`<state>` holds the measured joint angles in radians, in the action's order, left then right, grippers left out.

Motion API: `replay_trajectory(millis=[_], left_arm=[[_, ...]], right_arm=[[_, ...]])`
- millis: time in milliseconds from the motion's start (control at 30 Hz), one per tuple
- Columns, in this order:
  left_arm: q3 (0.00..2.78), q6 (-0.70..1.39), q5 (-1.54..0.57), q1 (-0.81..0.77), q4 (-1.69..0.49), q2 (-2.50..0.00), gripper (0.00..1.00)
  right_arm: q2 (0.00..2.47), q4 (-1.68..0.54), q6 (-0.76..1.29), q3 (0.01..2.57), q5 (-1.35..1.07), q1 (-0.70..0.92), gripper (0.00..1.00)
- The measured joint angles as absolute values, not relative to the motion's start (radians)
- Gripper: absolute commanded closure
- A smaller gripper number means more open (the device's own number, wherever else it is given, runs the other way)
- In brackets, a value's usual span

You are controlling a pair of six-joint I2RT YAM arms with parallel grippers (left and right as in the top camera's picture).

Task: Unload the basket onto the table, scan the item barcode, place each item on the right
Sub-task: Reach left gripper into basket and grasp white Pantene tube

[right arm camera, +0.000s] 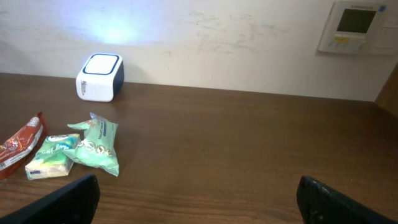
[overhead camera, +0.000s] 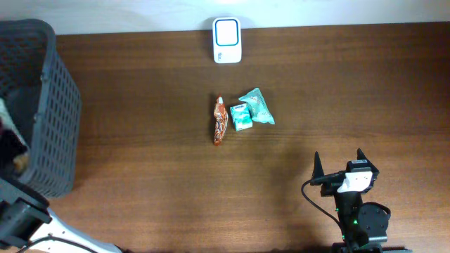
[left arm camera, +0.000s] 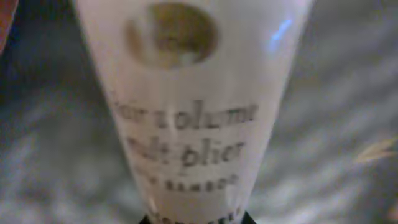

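A white tube point(left arm camera: 193, 106) with dark lettering fills the left wrist view, its narrow end down between the two dark tips of my left gripper point(left arm camera: 196, 219), which is shut on it. No barcode shows on the face I see. In the overhead view that gripper is hidden inside the grey basket point(overhead camera: 42, 105). The white scanner point(overhead camera: 227, 40) stands at the table's far edge, also seen as the scanner point(right arm camera: 99, 77) in the right wrist view. My right gripper point(overhead camera: 338, 159) hovers open and empty near the front right, its fingers point(right arm camera: 339, 202) wide apart.
A red-orange packet point(overhead camera: 219, 121), a small green box point(overhead camera: 241, 117) and a green pouch point(overhead camera: 257, 107) lie together mid-table in front of the scanner. The basket holds other goods at the left edge. A thermostat panel point(right arm camera: 354, 25) hangs on the wall.
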<state>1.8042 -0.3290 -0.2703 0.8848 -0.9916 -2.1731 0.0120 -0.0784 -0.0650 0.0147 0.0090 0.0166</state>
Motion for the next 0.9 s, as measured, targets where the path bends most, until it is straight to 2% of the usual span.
replay_trajectory(millis=[133,300,467,667,900], left_arm=[[2.017,-0.097,-0.604,0.891,-0.999,-2.186,1.0],[2.319,0.121,-0.892,0.887,-0.981,-2.168,1.0],[2.521,0.295,-1.034,0.865,-0.984,-2.15,1.0],[2.667,0.449,-1.11,0.799,-0.983,-2.136,1.0],[2.764,0.499,-1.176,0.578,-0.949,-2.061,1.0]], right_arm=[[0.012,-0.078,-0.065,0.015,0.009,0.016,0.01],[0.012,-0.078,-0.065,0.015,0.009,0.017,0.01],[0.012,-0.078,-0.065,0.015,0.009,0.017,0.01],[0.012,-0.078,-0.065,0.015,0.009,0.017,0.01],[0.012,-0.078,-0.064,0.015,0.009,0.016,0.01]])
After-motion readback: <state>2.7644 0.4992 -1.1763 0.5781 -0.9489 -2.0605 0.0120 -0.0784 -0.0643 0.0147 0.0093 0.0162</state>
